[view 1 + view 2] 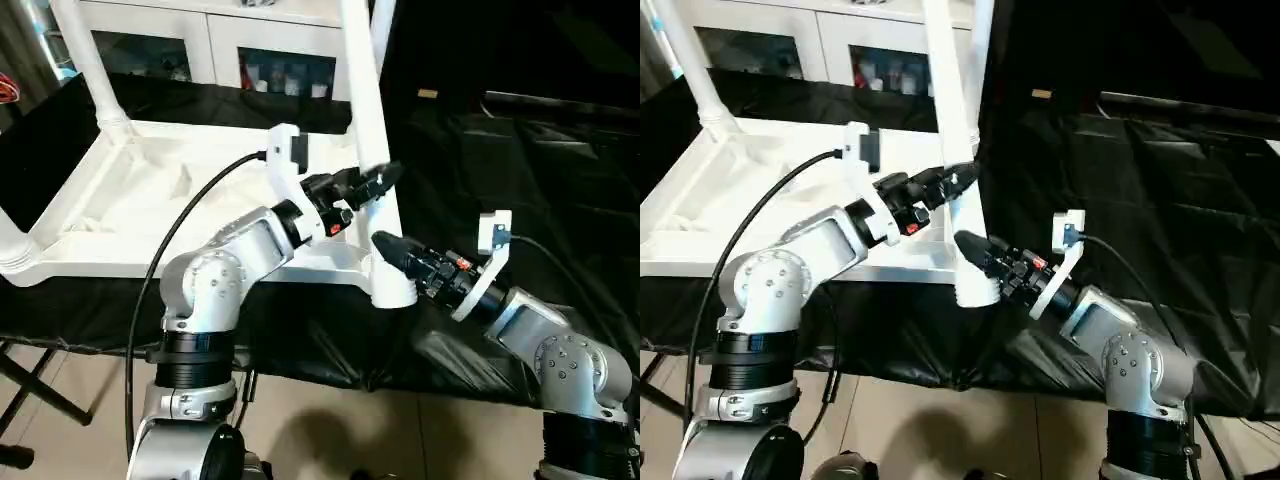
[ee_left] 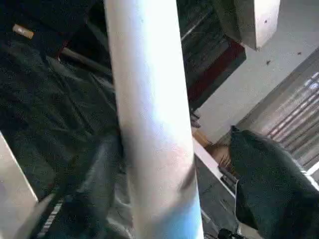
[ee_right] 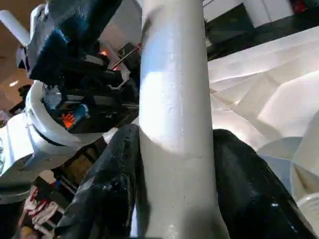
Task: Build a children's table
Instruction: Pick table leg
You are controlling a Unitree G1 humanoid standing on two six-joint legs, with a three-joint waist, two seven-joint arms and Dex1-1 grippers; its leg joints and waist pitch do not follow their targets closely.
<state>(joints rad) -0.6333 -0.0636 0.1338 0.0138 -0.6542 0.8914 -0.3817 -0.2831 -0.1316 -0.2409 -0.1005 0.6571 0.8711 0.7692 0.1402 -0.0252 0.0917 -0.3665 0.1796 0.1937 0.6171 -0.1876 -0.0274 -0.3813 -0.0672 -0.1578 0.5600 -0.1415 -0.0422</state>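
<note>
The right end effector (image 1: 385,243) pinches the upright table leg (image 1: 366,120) near its lower end; the left end effector (image 1: 385,180), spread, flanks it higher.

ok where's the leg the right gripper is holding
In the left eye view the leg is held upright in the air by the near right corner socket of the upturned table top, with the right gripper clamped low on it and the left gripper just above.

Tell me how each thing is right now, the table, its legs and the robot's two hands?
Tabletop: upside down on the black cloth.
Near corner leg: held upright, out of its socket.
Far left leg: standing in its socket.
Right gripper: jaws closed around the near leg's base.
Left gripper: at the same leg, higher up.
</note>
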